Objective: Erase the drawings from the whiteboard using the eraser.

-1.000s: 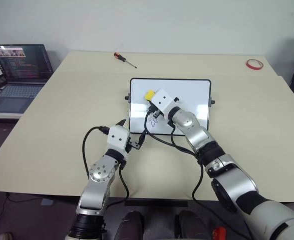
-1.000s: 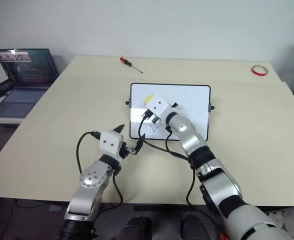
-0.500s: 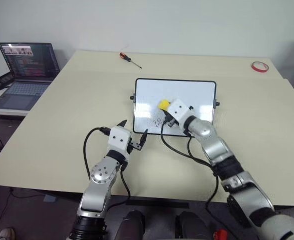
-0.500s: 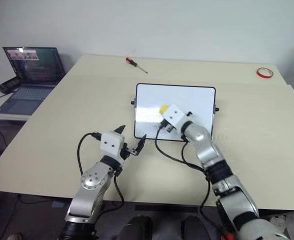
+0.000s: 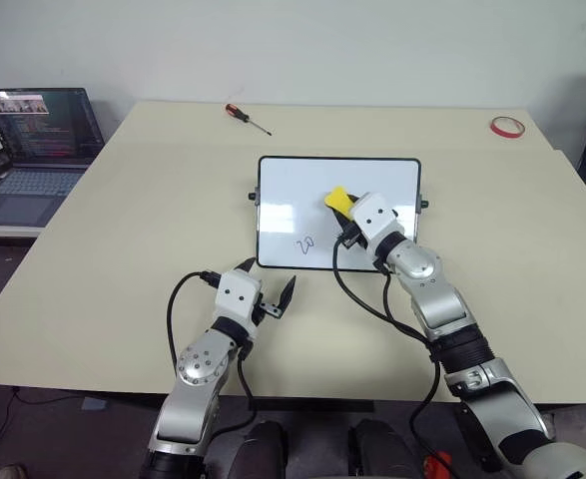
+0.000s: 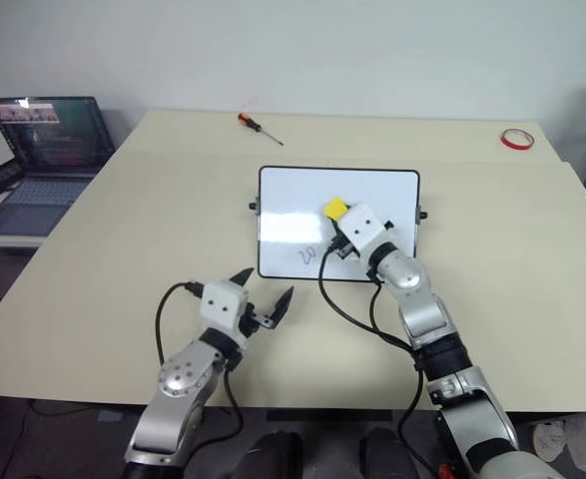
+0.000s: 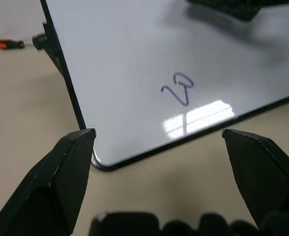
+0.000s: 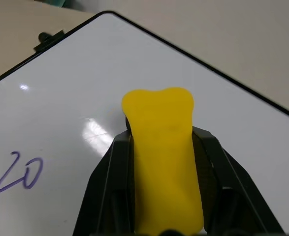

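The right gripper [image 5: 344, 212], clamped on the yellow eraser [image 5: 338, 198], had swept from the whiteboard's [image 5: 283, 180] left side toward its middle, and of the drawings only one blue scribble [image 5: 305, 242] now remained, below and to the left of the eraser near the board's front edge. The left gripper [image 5: 270, 285] hung open and empty just short of that edge, scribble ahead of it. Judging by this, the job was nearly done, with one more pass needed.
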You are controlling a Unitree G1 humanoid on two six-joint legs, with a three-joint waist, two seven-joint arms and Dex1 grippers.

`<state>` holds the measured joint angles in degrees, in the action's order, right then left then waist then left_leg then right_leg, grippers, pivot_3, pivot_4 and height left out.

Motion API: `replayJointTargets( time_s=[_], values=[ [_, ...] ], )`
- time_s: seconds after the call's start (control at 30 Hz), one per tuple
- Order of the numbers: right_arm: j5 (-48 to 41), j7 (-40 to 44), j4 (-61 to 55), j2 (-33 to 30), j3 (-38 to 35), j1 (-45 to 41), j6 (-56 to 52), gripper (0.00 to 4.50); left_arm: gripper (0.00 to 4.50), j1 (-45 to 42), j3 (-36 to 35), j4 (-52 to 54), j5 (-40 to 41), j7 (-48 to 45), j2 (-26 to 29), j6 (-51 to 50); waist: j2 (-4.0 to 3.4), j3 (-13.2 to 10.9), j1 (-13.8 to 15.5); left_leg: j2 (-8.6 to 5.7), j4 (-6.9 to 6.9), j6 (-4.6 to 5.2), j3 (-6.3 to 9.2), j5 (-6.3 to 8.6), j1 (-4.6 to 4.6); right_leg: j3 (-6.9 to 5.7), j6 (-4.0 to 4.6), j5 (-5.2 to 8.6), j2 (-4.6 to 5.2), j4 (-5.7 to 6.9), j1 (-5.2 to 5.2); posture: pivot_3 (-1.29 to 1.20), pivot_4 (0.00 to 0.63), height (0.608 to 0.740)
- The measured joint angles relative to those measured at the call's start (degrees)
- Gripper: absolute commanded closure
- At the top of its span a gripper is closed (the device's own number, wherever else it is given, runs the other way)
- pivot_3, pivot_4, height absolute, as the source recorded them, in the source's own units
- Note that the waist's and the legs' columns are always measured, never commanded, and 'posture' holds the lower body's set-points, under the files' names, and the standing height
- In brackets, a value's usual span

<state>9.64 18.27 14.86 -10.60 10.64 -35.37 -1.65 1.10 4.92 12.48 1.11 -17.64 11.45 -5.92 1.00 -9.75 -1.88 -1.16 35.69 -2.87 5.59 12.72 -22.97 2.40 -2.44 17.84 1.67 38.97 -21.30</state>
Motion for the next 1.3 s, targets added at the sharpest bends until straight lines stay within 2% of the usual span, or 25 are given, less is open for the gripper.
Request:
replayJointTargets(
  time_s=[0.17, 0.43, 0.57, 0.87, 0.93, 1.13, 1.3],
  values=[
    [0.89, -1.22, 7.51, 0.75, 1.5, -1.17, 7.5, 3.28, 0.0, 0.31, 0.29, 0.21, 0.86, -0.65, -0.1, 0.12, 0.0, 0.0, -0.02, -0.02, 0.02, 0.0, -0.02, 0.0, 0.05, 0.0, -0.01, -0.01, -0.03, 0.03, 0.06, 0.0, 0.15, 0.74],
    [6.15, -1.32, 17.76, 3.25, 7.57, -4.21, 11.19, 3.28, 0.0, -1.3, 0.23, 0.23, 0.71, -0.48, 0.3, 0.08, 0.0, 0.01, -0.18, 0.02, 0.03, 0.0, -0.02, 0.0, 0.15, 0.02, 0.01, -0.02, -0.08, 0.06, 0.14, 0.0, 0.15, 0.74],
    [7.14, 1.59, 17.18, 2.68, 9.49, -3.75, 10.81, 3.28, 0.0, -1.44, -0.09, 0.23, 0.71, -0.39, 0.62, -0.05, 0.0, 0.04, -0.16, 0.02, 0.04, 0.0, 0.01, 0.0, 0.2, 0.0, 0.0, -0.02, -0.08, 0.08, 0.2, 0.0, 0.15, 0.74],
    [6.23, 11.12, 8.16, -0.36, 11.08, 2.48, 5.9, 3.28, 0.0, -1.24, -0.57, 0.63, 0.71, -0.31, 0.75, -0.25, 0.0, 0.04, 0.05, 0.01, 0.04, 0.0, 0.06, 0.0, 0.17, -0.04, 0.0, -0.02, -0.06, 0.07, 0.19, 0.0, 0.15, 0.74],
    [6.26, 9.55, 8.83, 0.03, 10.81, 1.97, 5.86, 3.28, 0.0, -1.24, -0.58, 0.65, 0.72, -0.35, 0.77, -0.26, 0.0, 0.04, 0.05, 0.0, 0.04, 0.0, 0.06, 0.0, 0.17, -0.04, 0.0, -0.02, -0.07, 0.07, 0.18, 0.0, 0.15, 0.74],
    [7.62, -5.25, 14.28, 0.5, 4.71, -6.06, 6.36, 3.28, 0.0, -0.93, -0.41, 0.73, 0.75, -0.54, 0.97, -0.27, 0.0, 0.02, 0.37, -0.04, 0.09, -0.01, 0.12, -0.01, 0.12, -0.08, -0.01, -0.04, -0.05, 0.06, 0.19, 0.0, 0.15, 0.74],
    [7.49, -6.12, 14.95, 1.44, 4.62, -6.3, 7.55, 3.28, 0.0, -1.04, -0.32, 0.73, 0.76, -0.59, 1.04, -0.27, 0.0, 0.02, 0.03, 0.0, 0.03, -0.01, 0.01, 0.0, 0.08, 0.0, -0.01, -0.04, -0.05, 0.03, 0.1, 0.0, 0.15, 0.74]
  ],
)
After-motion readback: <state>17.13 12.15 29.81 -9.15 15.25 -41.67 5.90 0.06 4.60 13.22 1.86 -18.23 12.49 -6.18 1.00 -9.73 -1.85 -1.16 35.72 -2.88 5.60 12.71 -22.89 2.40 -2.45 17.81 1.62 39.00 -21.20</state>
